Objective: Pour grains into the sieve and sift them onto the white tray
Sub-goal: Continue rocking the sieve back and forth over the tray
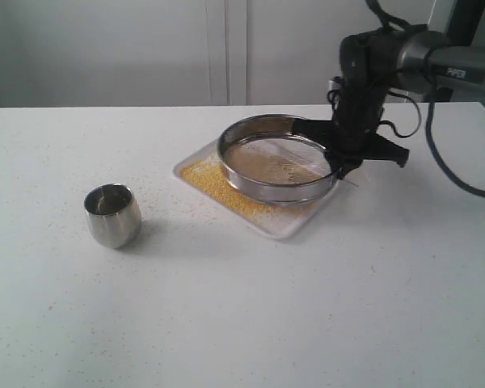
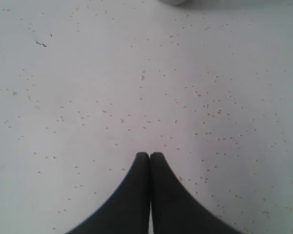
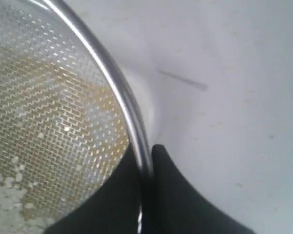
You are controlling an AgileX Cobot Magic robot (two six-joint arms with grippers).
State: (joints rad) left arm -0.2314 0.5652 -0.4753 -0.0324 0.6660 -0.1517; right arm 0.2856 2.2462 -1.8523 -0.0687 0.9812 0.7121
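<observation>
The round steel sieve hangs just above the white tray, and my right gripper is shut on its right rim. In the right wrist view the sieve's rim runs between the fingers of my right gripper, one finger inside over the mesh, one outside. Yellow grains lie in a layer on the tray under and left of the sieve; a layer of pale grains sits on the mesh. My left gripper is shut and empty over the table, out of the exterior view.
A small rounded steel cup stands upright on the white table at the left, apart from the tray. Stray grains are scattered over the tabletop. The right arm reaches in from the upper right.
</observation>
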